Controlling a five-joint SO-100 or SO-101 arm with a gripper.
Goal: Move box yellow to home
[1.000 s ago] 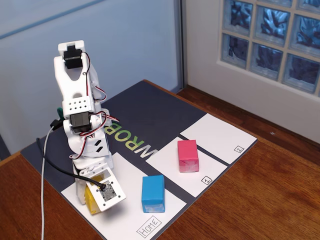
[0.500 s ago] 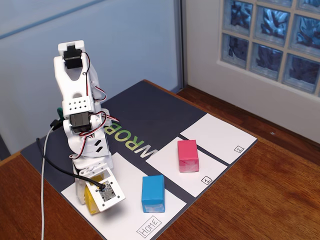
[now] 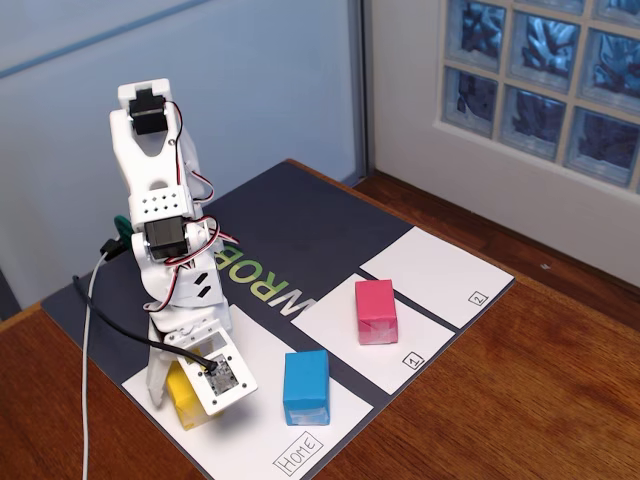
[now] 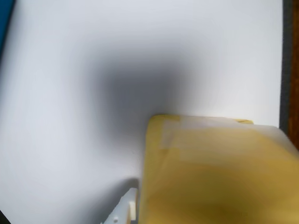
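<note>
Reaching down at the near-left of the fixed view, the white arm (image 3: 160, 230) has its gripper (image 3: 190, 395) low over home (image 3: 255, 425) — the big white sheet with a "Home" label (image 3: 299, 456) at its near corner. The box yellow (image 3: 185, 397) sits on home's left part, mostly hidden behind the wrist camera housing; only its yellow side shows. Whether the fingers are clamped on it or let go — cannot tell from either view. In the wrist view the box yellow (image 4: 219, 172) fills the lower right, blurred, with a bit of white finger (image 4: 125, 212) just beside its left edge and white paper all around. The blue block (image 3: 305, 386) stands on home to the right, near the label. The pink block (image 3: 375, 311) stands farther right on the sheet labelled "1" (image 3: 345, 325). The sheet labelled "2" (image 3: 435, 275) lies beyond it. All lies on a dark mat (image 3: 300, 225) on a wooden table (image 3: 520, 400).
</note>
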